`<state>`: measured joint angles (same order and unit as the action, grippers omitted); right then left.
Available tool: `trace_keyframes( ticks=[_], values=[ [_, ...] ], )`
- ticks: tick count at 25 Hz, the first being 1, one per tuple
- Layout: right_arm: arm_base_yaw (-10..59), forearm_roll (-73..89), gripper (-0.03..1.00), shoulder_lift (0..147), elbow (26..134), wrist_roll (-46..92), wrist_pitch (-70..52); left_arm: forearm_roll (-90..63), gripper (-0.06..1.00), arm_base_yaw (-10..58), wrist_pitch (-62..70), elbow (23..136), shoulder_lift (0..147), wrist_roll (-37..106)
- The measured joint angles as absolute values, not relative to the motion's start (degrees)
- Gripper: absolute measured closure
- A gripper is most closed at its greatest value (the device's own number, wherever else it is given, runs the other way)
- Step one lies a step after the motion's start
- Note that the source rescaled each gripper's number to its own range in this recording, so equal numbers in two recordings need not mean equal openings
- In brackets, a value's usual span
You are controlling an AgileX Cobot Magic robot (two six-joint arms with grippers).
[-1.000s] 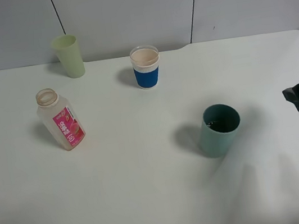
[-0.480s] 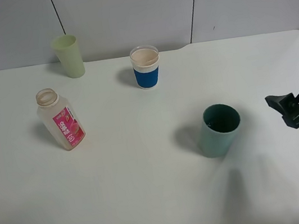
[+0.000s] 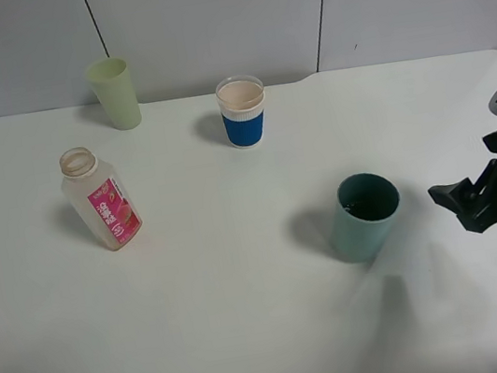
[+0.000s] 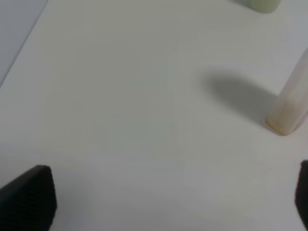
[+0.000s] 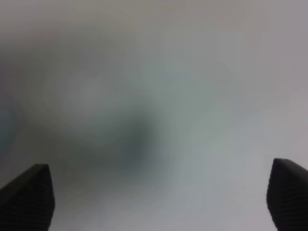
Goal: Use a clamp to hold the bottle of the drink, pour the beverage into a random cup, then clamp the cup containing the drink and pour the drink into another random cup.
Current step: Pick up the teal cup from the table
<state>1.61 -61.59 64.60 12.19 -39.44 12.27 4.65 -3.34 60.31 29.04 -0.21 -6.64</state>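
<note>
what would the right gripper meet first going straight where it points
Probably the teal cup, standing directly ahead of the right gripper and its open jaws, though depth is unclear.

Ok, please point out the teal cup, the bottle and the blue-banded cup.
teal cup (image 3: pixel 354 234): exterior high view, on its outer wall.
bottle (image 3: pixel 115 210): exterior high view, on its pink label.
blue-banded cup (image 3: pixel 245 128): exterior high view, on the blue band.

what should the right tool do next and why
Probably ease the right tool toward the teal cup until its open jaws straddle it. The cup stands upright beside the tool, ungripped, with a little dark liquid inside, and the bottle is already set down apart.
</note>
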Motion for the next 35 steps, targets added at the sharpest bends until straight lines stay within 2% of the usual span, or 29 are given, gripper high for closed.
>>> trace_keyframes(
  ticks=[13,35],
  values=[
    [4.48,-87.64,0.33,75.01,12.24,-55.5,24.07,4.65,-0.06,-3.34,60.3,29.04,-0.21,-6.64],
    [4.48,-95.89,0.34,85.76,15.49,-48.79,24.22,4.65,-0.06,-3.34,60.3,29.04,-0.21,-6.64]
  ],
)
